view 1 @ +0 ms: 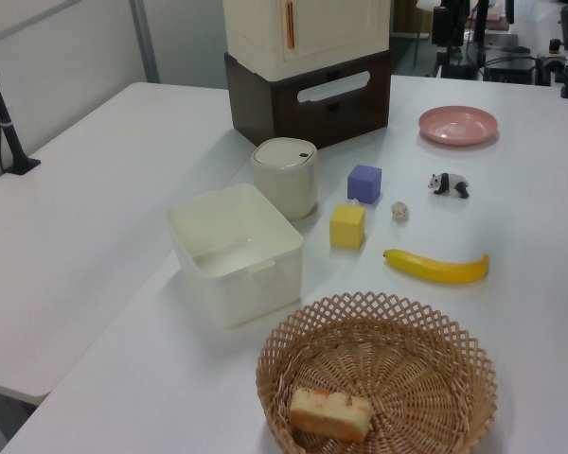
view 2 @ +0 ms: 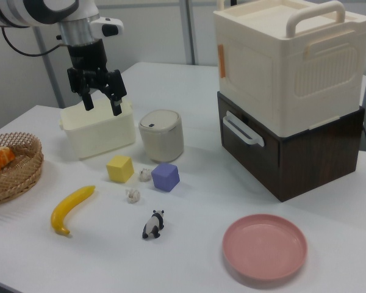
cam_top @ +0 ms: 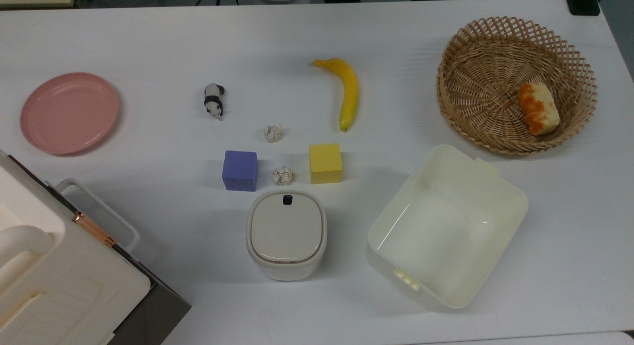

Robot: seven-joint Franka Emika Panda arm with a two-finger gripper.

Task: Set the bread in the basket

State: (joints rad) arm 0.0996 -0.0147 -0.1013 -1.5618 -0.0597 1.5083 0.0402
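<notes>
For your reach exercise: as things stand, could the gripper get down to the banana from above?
Probably yes. The gripper hangs open, high and clear of the cream tub, and the banana lies alone on bare table with nothing over it.

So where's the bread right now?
The bread lies inside the basket at the top view's upper right, beyond the cream tub.

Bright, even overhead light washes the white desk (cam_top: 148, 38) nearly featureless; shadows stay short and soft. Faint glare streaks the cream rectangular plastic tub (cam_top: 448, 226). Focus is mildly soft throughout.
</notes>
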